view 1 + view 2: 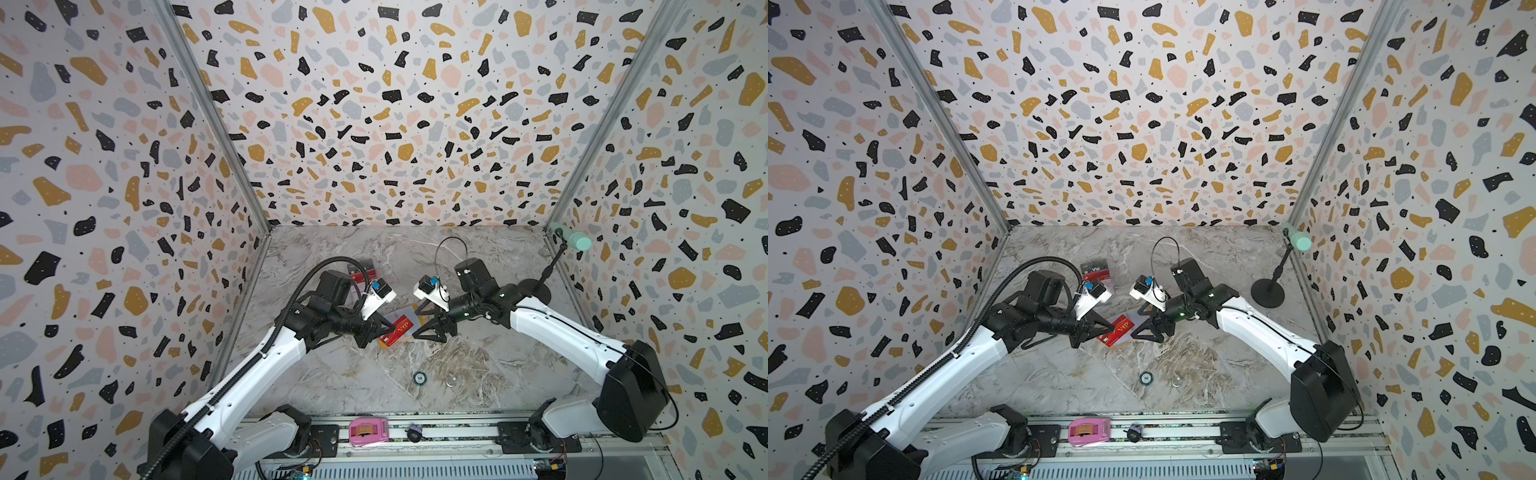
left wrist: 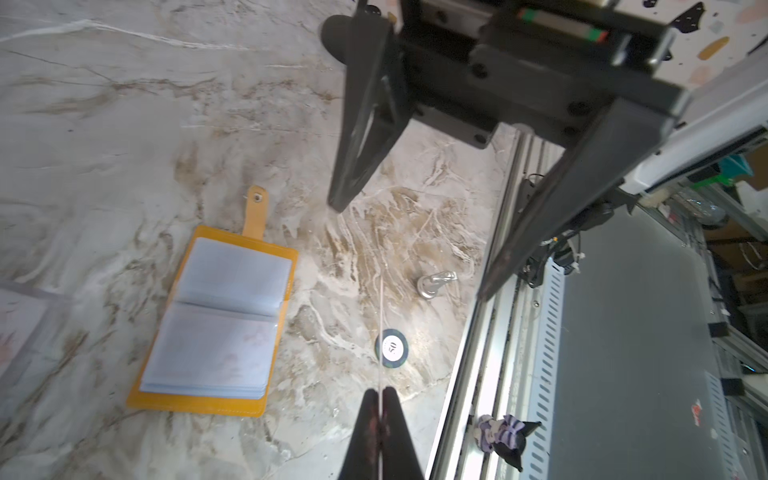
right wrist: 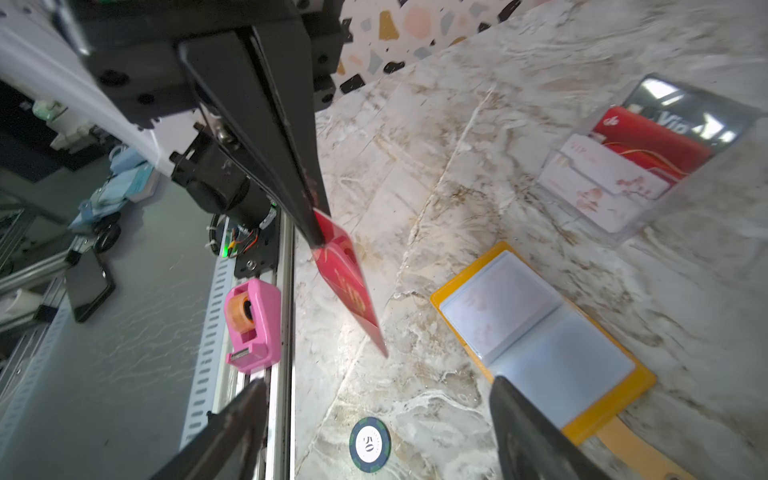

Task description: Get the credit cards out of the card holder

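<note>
The mustard-yellow card holder (image 2: 274,316) lies open on the marble table, its clear sleeves facing up (image 3: 540,332). In both top views the red card (image 1: 401,328) (image 1: 1121,330) covers part of it. My left gripper (image 1: 392,330) (image 2: 380,390) is shut on one end of this red card (image 3: 349,286), holding it above the table beside the holder; the left wrist view shows it edge-on. My right gripper (image 1: 415,325) (image 3: 376,388) is open with nothing in it, just right of the card. A black Vip card (image 3: 681,116), a red one and a white one stand in the clear stand (image 3: 648,199).
A poker chip (image 1: 420,377) and a small metal piece (image 1: 452,380) lie nearer the front edge. A pink tape dispenser (image 1: 368,432) and a small figure (image 1: 413,432) sit on the front rail. A microphone stand (image 1: 536,286) is at the right, behind the right arm.
</note>
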Controlling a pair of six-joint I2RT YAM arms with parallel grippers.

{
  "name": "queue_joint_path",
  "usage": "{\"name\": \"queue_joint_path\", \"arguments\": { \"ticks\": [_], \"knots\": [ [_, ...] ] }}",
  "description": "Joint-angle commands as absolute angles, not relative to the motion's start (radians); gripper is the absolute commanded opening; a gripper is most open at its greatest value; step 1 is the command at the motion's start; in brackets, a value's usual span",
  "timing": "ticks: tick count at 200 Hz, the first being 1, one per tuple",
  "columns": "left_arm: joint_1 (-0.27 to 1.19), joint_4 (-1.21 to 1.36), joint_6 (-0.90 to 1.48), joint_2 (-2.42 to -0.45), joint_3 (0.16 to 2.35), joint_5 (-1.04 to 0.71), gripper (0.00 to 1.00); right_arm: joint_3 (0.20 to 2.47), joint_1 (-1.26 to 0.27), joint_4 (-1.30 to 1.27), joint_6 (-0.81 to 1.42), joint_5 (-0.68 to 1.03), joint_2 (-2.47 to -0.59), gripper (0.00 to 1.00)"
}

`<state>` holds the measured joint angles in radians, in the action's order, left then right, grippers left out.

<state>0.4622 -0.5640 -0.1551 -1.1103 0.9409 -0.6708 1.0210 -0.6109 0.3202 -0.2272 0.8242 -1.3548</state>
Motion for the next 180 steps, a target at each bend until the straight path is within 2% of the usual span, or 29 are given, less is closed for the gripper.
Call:
{"name": "queue_joint_path", "arguments": {
  "ticks": [1,32,46,85,136,180],
  "knots": [
    [0.428,-0.512,-0.139,-1.097,0.989,-0.547,0.0,0.976,-0.572,0.182,-0.127,0.796,-1.278,0.9],
    [0.371,-0.433,-0.133,-1.1,0.997,-0.472,0.0,0.907,-0.529,0.077,-0.056,0.757,-1.217,0.92],
    [0.324,-0.391,-0.144,-1.099,0.991,-0.508,0.0,0.866,-0.507,0.012,-0.01,0.755,-1.191,1.0],
    [0.206,-0.313,-0.226,-1.089,0.973,-0.508,0.0,0.774,-0.464,-0.123,0.075,0.756,-1.149,0.99],
    [0.16,-0.433,-0.485,-1.197,1.06,-0.536,0.0,0.692,-0.418,-0.311,0.198,0.779,-1.153,0.99],
    [0.131,-0.6,-0.766,-1.366,1.202,-0.591,0.0,0.689,-0.406,-0.31,0.205,0.778,-1.177,0.99]
  ]
}}
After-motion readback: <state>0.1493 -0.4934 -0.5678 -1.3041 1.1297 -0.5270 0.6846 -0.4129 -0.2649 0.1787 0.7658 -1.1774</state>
